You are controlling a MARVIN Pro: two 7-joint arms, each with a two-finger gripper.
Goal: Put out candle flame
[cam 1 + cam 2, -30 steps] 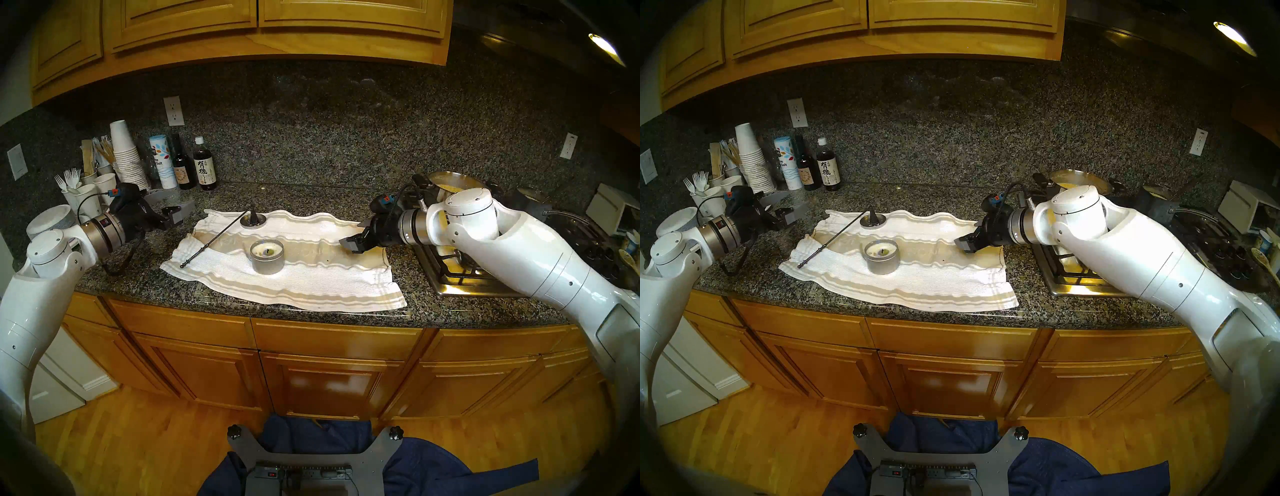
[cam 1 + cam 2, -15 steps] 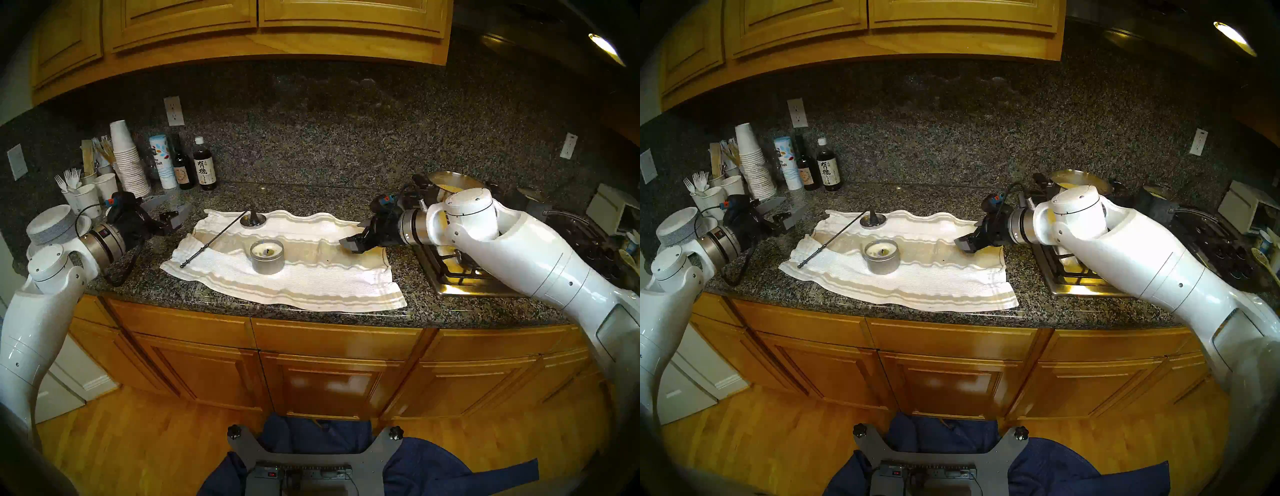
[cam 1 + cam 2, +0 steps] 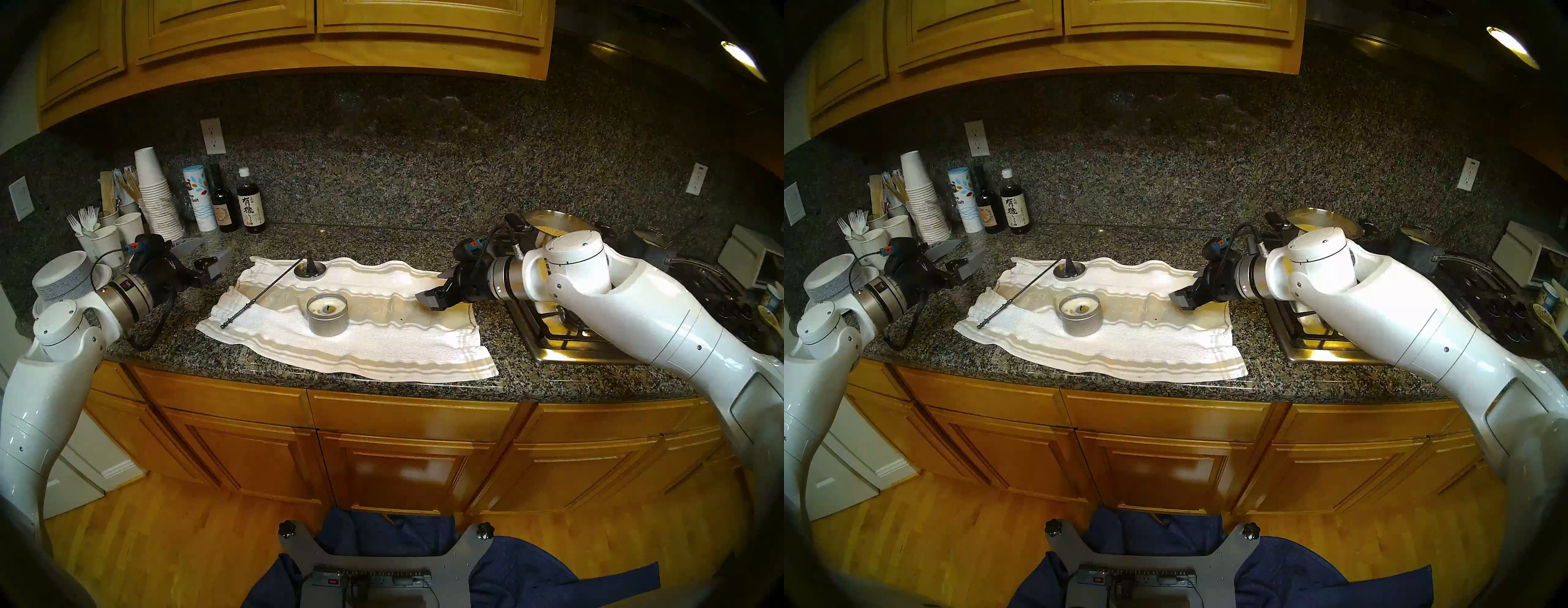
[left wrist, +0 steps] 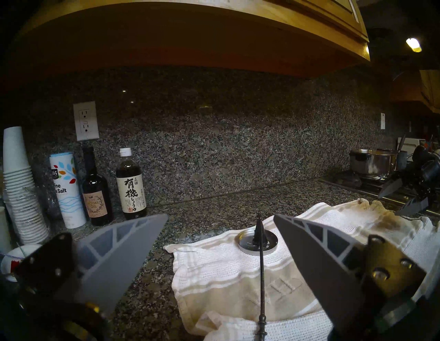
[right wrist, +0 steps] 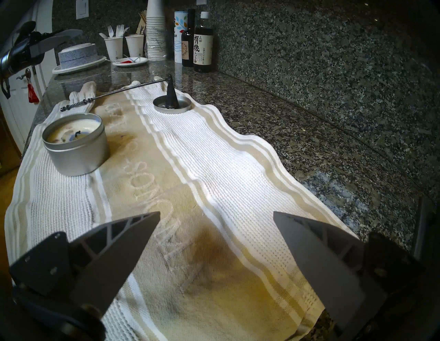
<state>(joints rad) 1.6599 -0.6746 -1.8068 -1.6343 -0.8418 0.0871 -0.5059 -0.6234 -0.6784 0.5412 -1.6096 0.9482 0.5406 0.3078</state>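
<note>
Both grippers spread, empty; candle [image 3: 327, 313] unlit between left gripper [image 3: 211, 257] and right gripper [image 3: 437, 292]; snuffer [image 3: 271, 291] nearer left.

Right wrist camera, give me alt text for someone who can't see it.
A silver candle tin with white wax and a dark wick, no flame visible, sits on a white and beige towel on a granite counter. Behind it a black cone snuffer stands in a flat silver dish, its rod pointing left. The open right end effector frames the foreground.
</note>
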